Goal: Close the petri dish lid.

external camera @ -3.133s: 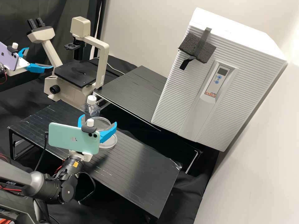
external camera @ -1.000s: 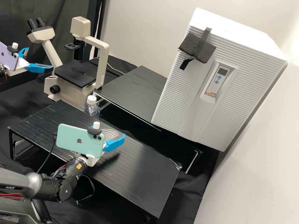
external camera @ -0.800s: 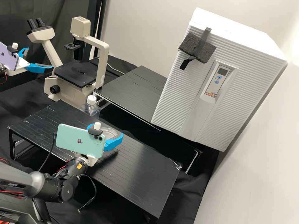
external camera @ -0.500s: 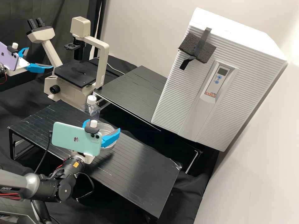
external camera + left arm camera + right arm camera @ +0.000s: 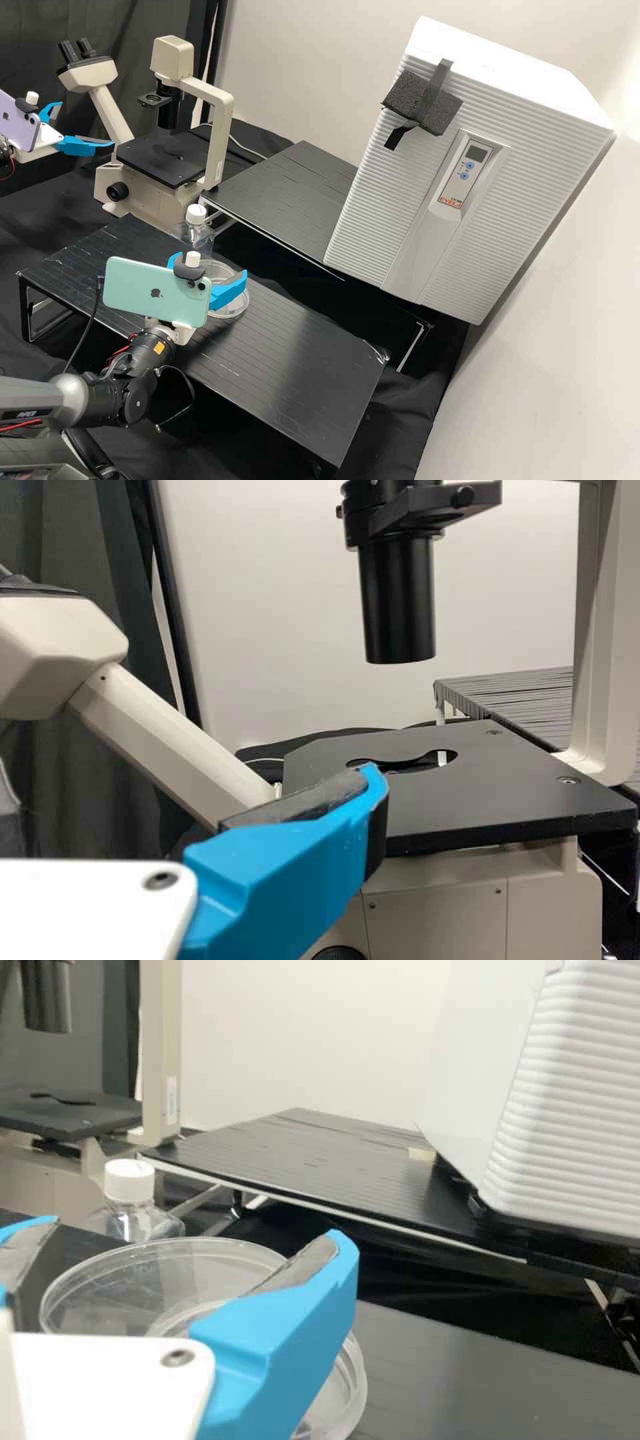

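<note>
In the high view my right gripper is shut on the clear petri dish lid, which spans between its blue fingers. Below it and offset toward the right lies the clear dish on the black bench. From the right wrist view, the lid sits between the fingers of my right gripper, partly overlapping the dish; whether they touch I cannot tell. My left gripper stands open and empty at the high view's left edge; in its wrist view, the left gripper is beside the microscope.
A clear bottle with a white cap stands just behind the dish. The microscope is at the back left, with a second black stand beside it. A large white ribbed incubator rises at the right. The bench extends rightward.
My right gripper has shifted left with the lid, from more nearly over the dish to an offset place, uncovering more of the dish. The left arm has kept still.
</note>
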Action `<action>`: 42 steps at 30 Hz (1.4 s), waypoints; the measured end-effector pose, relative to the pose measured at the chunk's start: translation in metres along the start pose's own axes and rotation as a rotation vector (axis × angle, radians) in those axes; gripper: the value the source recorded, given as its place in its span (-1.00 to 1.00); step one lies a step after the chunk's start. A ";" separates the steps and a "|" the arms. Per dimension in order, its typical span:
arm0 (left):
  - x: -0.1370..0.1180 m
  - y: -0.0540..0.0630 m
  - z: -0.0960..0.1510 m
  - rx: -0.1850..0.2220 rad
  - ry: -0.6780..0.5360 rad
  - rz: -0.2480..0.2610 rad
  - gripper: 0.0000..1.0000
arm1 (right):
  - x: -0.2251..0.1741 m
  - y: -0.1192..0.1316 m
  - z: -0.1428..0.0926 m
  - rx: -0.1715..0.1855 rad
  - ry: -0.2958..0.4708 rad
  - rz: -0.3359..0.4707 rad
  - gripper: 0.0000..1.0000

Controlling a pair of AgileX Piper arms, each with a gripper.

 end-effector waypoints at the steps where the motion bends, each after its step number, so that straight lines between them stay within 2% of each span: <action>1: 0.000 0.000 0.000 0.000 0.000 0.000 1.00 | 0.000 -0.001 0.000 -0.001 -0.006 -0.002 -1.00; 6: 0.000 0.000 0.000 0.000 0.000 0.000 1.00 | 0.002 0.000 0.003 -0.004 -0.040 0.013 -1.00; 11: 0.000 0.000 0.000 0.000 0.000 0.000 1.00 | 0.002 0.001 0.005 0.017 -0.055 0.030 -1.00; 15: 0.000 0.000 0.000 0.000 0.000 0.000 1.00 | 0.002 0.001 0.005 0.019 -0.058 0.033 -1.00; 23: 0.000 0.000 0.000 0.000 0.000 0.000 1.00 | 0.001 0.004 0.010 0.014 -0.089 0.047 -1.00; 28: 0.000 0.000 0.000 0.000 0.000 0.000 1.00 | 0.001 0.003 0.010 -0.013 -0.086 0.030 -1.00; 32: 0.000 0.000 0.000 0.000 0.000 0.000 1.00 | 0.000 0.003 0.011 -0.001 -0.091 0.026 -1.00; 35: 0.000 0.000 0.000 0.000 0.000 0.000 1.00 | 0.000 0.003 0.011 -0.012 -0.087 0.017 -1.00; 39: 0.000 0.000 0.000 0.000 0.000 0.000 1.00 | 0.000 0.003 0.011 -0.008 -0.088 0.018 -1.00; 40: 0.000 0.000 0.000 0.000 0.000 0.000 1.00 | 0.000 0.003 0.012 -0.009 -0.090 0.018 1.00; 42: 0.000 0.000 0.000 0.000 0.000 0.000 1.00 | 0.000 0.003 0.012 -0.008 -0.091 0.013 1.00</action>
